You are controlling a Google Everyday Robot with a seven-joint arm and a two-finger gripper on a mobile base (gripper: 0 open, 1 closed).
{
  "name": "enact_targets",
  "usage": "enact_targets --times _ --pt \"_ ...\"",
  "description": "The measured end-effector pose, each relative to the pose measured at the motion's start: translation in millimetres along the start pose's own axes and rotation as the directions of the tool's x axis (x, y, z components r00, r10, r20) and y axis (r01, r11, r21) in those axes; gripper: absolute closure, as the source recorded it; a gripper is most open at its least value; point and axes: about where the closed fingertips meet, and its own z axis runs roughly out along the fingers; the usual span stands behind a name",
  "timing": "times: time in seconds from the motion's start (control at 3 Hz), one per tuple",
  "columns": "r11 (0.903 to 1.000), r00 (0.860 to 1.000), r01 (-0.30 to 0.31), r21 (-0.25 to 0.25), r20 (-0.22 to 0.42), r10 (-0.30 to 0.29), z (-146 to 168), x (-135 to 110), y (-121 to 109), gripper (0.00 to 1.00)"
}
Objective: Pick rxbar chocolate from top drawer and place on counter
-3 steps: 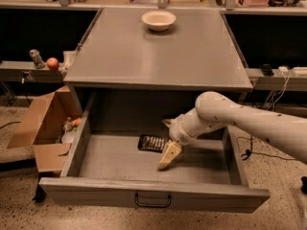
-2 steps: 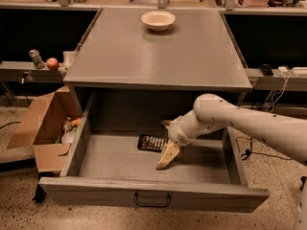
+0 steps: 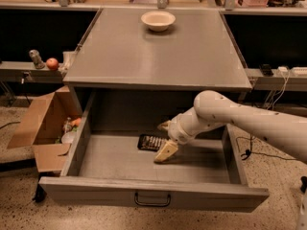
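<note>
Inside the open top drawer (image 3: 96, 189), the hand (image 3: 165, 139) sits low, its 2 fingers spread either side of the right end of the rxbar chocolate (image 3: 149, 142).

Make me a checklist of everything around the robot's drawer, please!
Surface: counter is grey and flat, with a bowl near its back edge.
Job's things: rxbar chocolate lies flat in the open top drawer, not yet on the counter.
Clutter: cardboard box on the floor at left, with bits inside.
Grippers: end effector is open, down in the drawer at the bar's right end.
Cables: dark cable hangs to the right of the cabinet.
Surroundings: red round thing on the left shelf; speckled floor.
</note>
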Motion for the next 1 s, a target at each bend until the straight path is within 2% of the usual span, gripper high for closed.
enact_targets --times 0.33,0.67,1.0 --pt "1.0 1.0 0.0 0.0 0.0 0.0 -4 -3 0 0.85" --pt "0.9969 0.998 0.042 0.067 0.046 -0.045 -33 -19 6 1.0" --pt "0.9794 0.986 0.08 0.185 0.129 -0.105 -97 -31 17 1.0"
